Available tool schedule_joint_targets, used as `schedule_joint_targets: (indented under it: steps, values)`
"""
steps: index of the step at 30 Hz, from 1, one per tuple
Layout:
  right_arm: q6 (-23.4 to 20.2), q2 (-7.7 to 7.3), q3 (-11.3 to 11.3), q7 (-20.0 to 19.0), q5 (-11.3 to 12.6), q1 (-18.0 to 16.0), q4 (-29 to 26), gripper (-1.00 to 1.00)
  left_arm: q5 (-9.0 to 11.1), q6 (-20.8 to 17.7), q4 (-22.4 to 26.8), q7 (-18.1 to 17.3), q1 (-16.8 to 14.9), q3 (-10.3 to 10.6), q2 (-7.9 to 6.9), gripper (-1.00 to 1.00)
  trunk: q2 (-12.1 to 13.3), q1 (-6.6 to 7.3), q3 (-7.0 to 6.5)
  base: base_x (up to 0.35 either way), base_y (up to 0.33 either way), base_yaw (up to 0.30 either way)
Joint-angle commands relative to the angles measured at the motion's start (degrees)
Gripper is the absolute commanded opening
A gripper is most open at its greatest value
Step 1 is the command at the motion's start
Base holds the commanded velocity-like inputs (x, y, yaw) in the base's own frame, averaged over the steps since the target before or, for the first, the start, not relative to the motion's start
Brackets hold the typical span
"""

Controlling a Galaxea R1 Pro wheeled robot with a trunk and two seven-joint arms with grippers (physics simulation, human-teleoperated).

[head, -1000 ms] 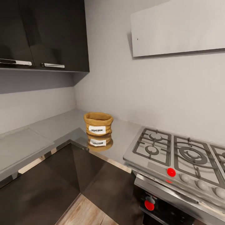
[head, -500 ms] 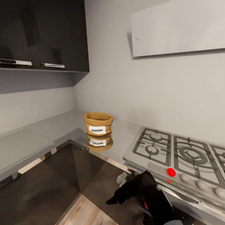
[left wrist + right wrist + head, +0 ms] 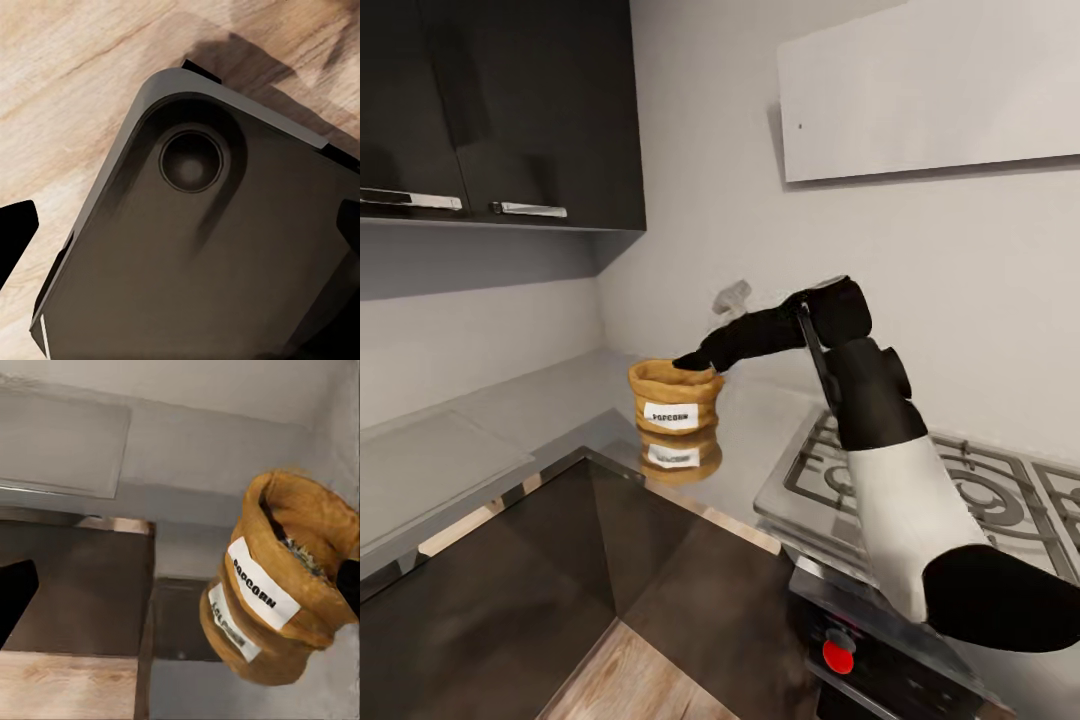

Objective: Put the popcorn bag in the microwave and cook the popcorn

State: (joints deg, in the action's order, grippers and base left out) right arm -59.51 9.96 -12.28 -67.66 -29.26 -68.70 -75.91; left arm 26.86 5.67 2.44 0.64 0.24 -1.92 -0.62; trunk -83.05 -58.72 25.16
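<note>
The popcorn bag (image 3: 674, 397), a squat tan sack with a white "POPCORN" label, stands on the shiny grey countertop (image 3: 550, 400) near the inside corner, mirrored in the steel. My right gripper (image 3: 708, 330) hovers just above the bag's right rim, open, its dark lower fingertip (image 3: 686, 361) right at the rolled edge. In the right wrist view the popcorn bag (image 3: 281, 585) lies close to one fingertip (image 3: 349, 582), and speckled popcorn (image 3: 298, 549) shows inside its mouth. My left gripper (image 3: 180, 229) is open, pointing down at the robot's dark base (image 3: 202, 255). The microwave is out of view.
A gas hob (image 3: 980, 495) with grey grates lies right of the bag, partly behind my right arm, with a red knob (image 3: 838, 656) on the oven front below. Dark wall cabinets (image 3: 510, 110) hang at upper left and a pale hood panel (image 3: 930, 90) at upper right. Wood floor (image 3: 67, 67) lies below.
My right arm has risen from below the counter's front edge and swung left over the hob, bringing the open gripper to the bag's rim. The bag has not moved.
</note>
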Motion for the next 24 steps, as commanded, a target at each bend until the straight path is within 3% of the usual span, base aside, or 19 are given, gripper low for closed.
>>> schedule_joint_targets:
  steps: [1,6,9,10,12,15,17,18,23,24]
  values:
    - [-0.49,0.04,1.5,0.41,-0.49,-3.5,2.63,1.0,-0.06,0.04,0.11,0.07,0.02,-0.18,0.01,1.0,-0.03,0.0,0.07,0.0,0.0,0.0]
    - [-0.49,0.04,10.72,10.86,-0.52,-23.99,21.66,1.0,-0.06,0.04,0.11,0.07,0.02,-0.16,-0.07,1.0,-0.03,0.0,0.07,0.0,0.0,0.0]
    - [-0.49,0.04,13.96,17.42,-0.53,-31.08,29.98,1.0,-0.06,0.04,0.11,0.07,0.02,-0.18,-0.08,1.0,-0.03,0.0,0.07,0.0,0.0,0.0]
    - [-0.49,0.04,15.04,21.25,-0.49,-32.75,32.66,1.0,-0.06,0.04,0.11,0.07,0.02,-0.17,-0.08,1.0,-0.03,0.0,0.07,0.0,0.0,0.0]
    - [-0.49,0.04,16.61,27.41,-0.35,-33.92,35.62,1.0,-0.06,0.04,0.11,0.07,0.02,-0.18,-0.08,1.0,-0.03,0.0,0.07,0.0,0.0,0.0]
    - [-0.49,0.04,18.62,32.43,-0.1,-34.3,42.97,1.0,-0.06,0.04,0.11,0.07,0.02,-0.19,-0.08,1.0,-0.03,0.0,0.07,0.0,0.0,0.0]
    - [0.51,0.04,20.64,34.5,0.02,-34.43,54.47,1.0,-0.06,0.04,0.11,0.07,0.02,-0.19,-0.07,1.0,-0.03,0.0,0.07,0.0,0.0,0.0]
    - [3.34,0.04,21.1,36.2,-0.03,-34.24,58.57,1.0,-0.06,0.04,0.11,0.07,0.02,-0.19,-0.03,1.0,-0.03,0.0,0.07,0.0,0.0,0.0]
    - [8.02,0.04,22.26,45.8,0.25,-32.98,63.72,1.0,-0.04,0.12,0.11,0.01,0.02,-0.21,-0.05,1.0,-0.03,0.0,0.07,0.0,0.0,0.0]
    - [8.3,0.04,23.64,46.89,0.88,-32.48,63.85,1.0,0.06,0.12,0.11,0.02,0.02,-0.26,-0.06,1.0,-0.03,0.0,0.07,0.0,0.0,0.0]
